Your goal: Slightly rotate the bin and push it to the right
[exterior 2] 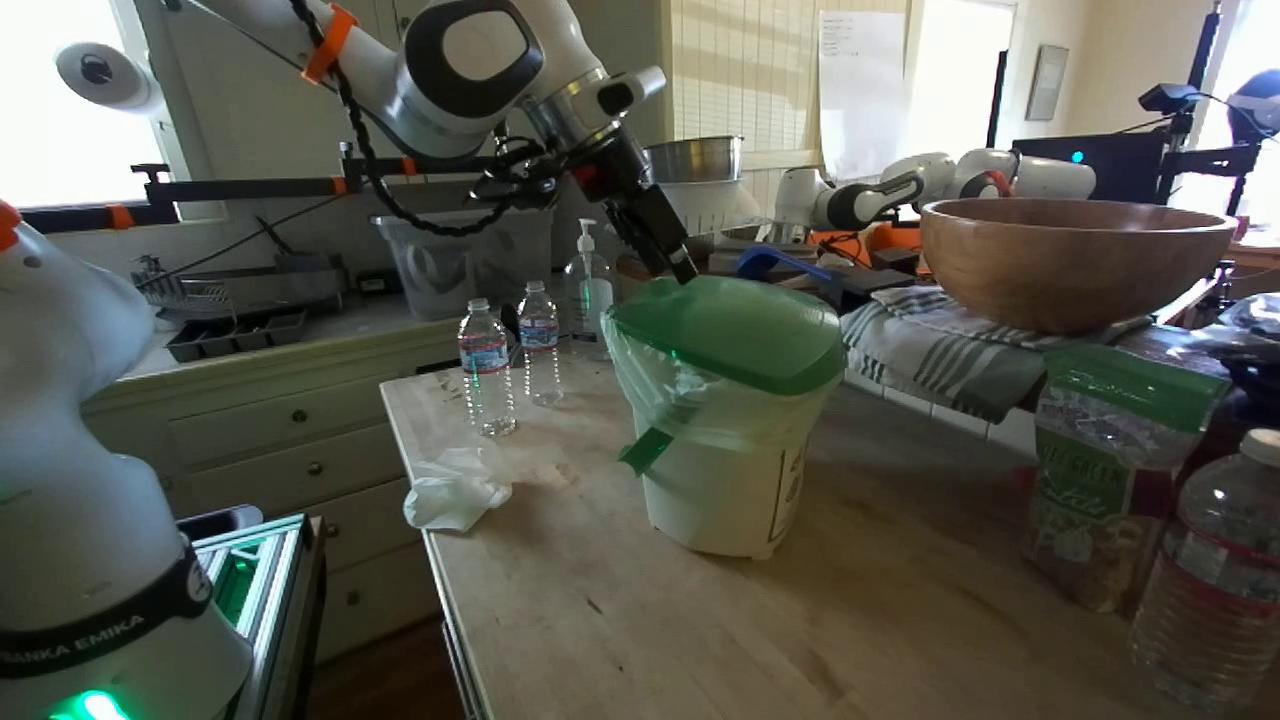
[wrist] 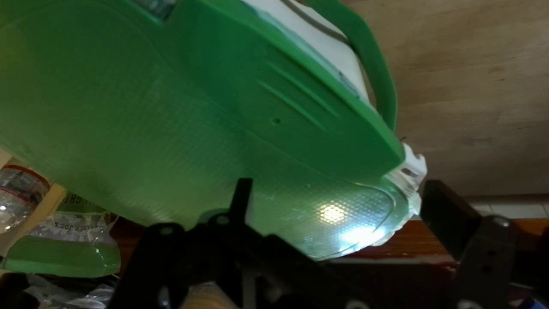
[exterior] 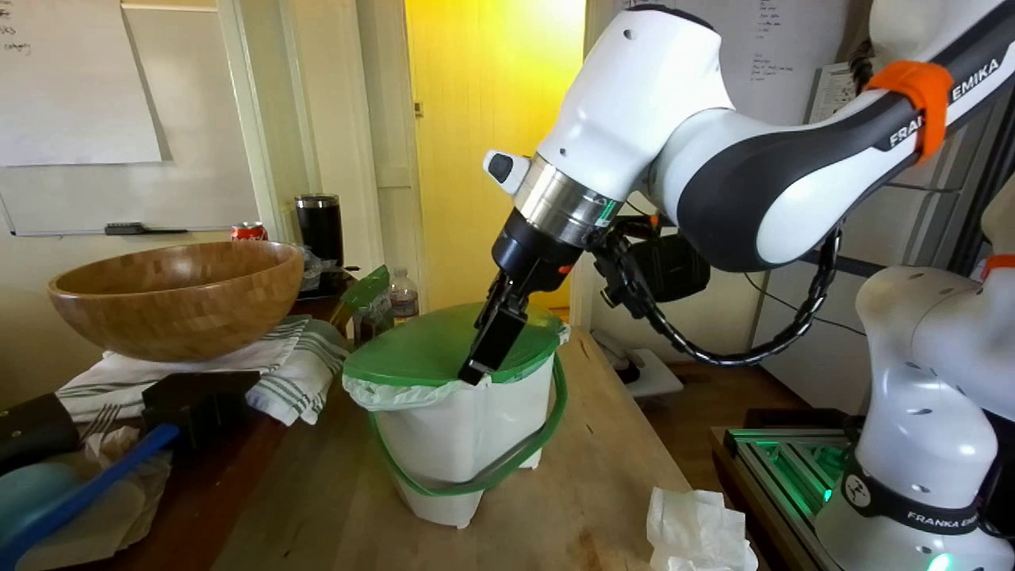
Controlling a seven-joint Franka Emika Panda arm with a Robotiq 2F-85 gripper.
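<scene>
My black pincer (wrist: 338, 191) is released, its fingers (wrist: 448, 216) spread wide near the edge of the green lid (exterior: 420, 341); whether they touch it, I cannot tell. In both exterior views, the white bin (exterior: 444, 436) stands upright on the desk (exterior: 603, 476), between the brown bowl (exterior: 174, 297) and the robot's white base (exterior: 916, 432).

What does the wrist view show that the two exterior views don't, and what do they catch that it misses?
Only the wrist view shows two parallel lines and a small dark dot on top of the green lid.

Only the exterior views show the white robot arm, the crumpled white sheet and the bottom of the bin.

All share the bin with its lid, the wooden tabletop, a green-topped bag, a water bottle and the claw, which the wrist view shows open.
</scene>
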